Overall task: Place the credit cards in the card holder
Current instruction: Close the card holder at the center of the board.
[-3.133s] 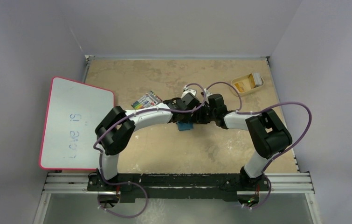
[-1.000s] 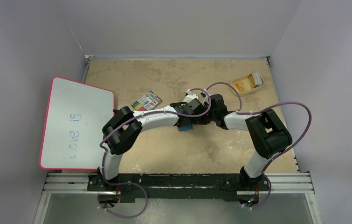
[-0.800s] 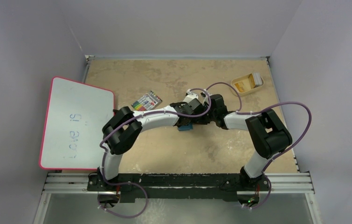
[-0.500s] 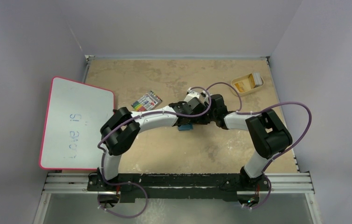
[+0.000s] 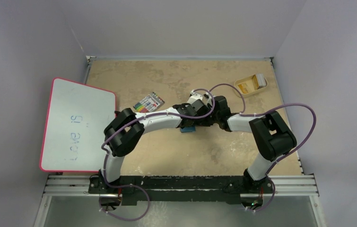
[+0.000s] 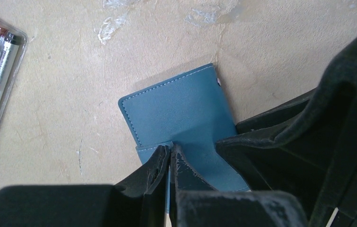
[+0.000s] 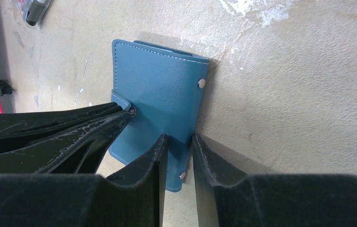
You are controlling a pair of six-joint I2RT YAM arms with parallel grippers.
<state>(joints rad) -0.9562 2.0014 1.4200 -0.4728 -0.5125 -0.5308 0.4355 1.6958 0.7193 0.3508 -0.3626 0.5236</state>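
My left pincer [image 6: 170, 150]: pinched tight on card holder [image 6: 181, 109] snap tab [image 6: 153, 148].
My right pincer [image 7: 180, 142]: narrowly apart, astride card holder edge.
Credit cards [image 5: 248, 86]: in tray [image 5: 237, 86], well right of card holder.
Marker pack [image 5: 148, 101]: near, left.
Blocking: my arms hide most of card holder from above.

The left arm [image 5: 157, 118] and right arm [image 5: 242, 120] bend inward, wrists meeting mid-tabletop [image 5: 167, 153] over the teal card holder [image 5: 187, 128], of which only a corner shows. A pack of coloured markers [image 5: 149, 102] lies near, to their left. At far right, a tan tray [image 5: 237, 84] holds the credit cards [image 5: 248, 86]. A pink-rimmed whiteboard [image 5: 74, 125] overhangs the left edge.
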